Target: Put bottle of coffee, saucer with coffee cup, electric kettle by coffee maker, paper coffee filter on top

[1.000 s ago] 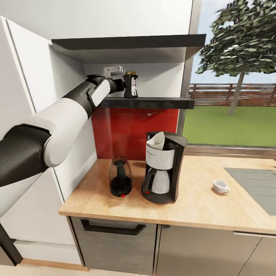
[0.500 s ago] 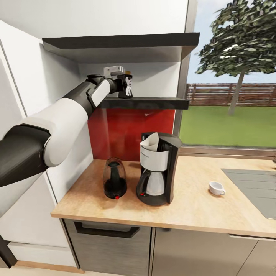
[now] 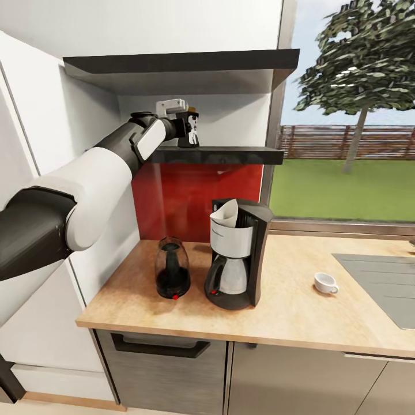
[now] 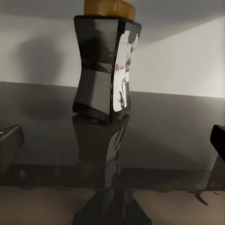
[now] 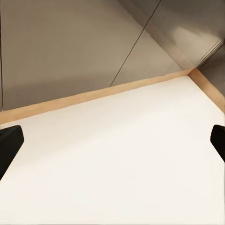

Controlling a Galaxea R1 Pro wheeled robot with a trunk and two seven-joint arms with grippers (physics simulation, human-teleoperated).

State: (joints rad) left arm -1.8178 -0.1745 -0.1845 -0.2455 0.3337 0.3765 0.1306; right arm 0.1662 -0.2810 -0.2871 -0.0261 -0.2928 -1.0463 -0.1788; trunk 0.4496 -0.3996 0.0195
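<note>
Head view shows the left gripper [image 3: 187,128] raised to the thin dark grey floating kitchen shelf [image 3: 230,154], where the small dark bottle of coffee with a yellow-gold lid and white label [image 3: 193,128] stands upright; since a second ago the whole scene has slid leftward, which is read as a camera shift, while the gripper has closed in so that the bottle, plainly seen beside it before, is now partly masked by the black fingers; over the last half second almost nothing has altered, so the approach is judged to have settled at the grasp position. In the left wrist view the bottle [image 4: 105,68] is seen waisted and glossy, mirrored in the shelf board, with the two fingertips spread wide at either edge and well apart from it; the pincer is thus fully spread and holds nothing, and the grasp is judged still to be made. Below, on the long light beige wood-grain kitchen countertop [image 3: 300,317], the tall dark grey coffee maker [image 3: 237,253] already carries the white paper coffee filter [image 3: 226,212]; the squat black electric kettle [image 3: 172,270] stands just beside it, and the small white coffee cup [image 3: 325,283] lies well apart, near the grey sink [image 3: 383,282]. In the right wrist view the right gripper [image 5: 112,140] is seen spread wide and empty above a pale floor.
</note>
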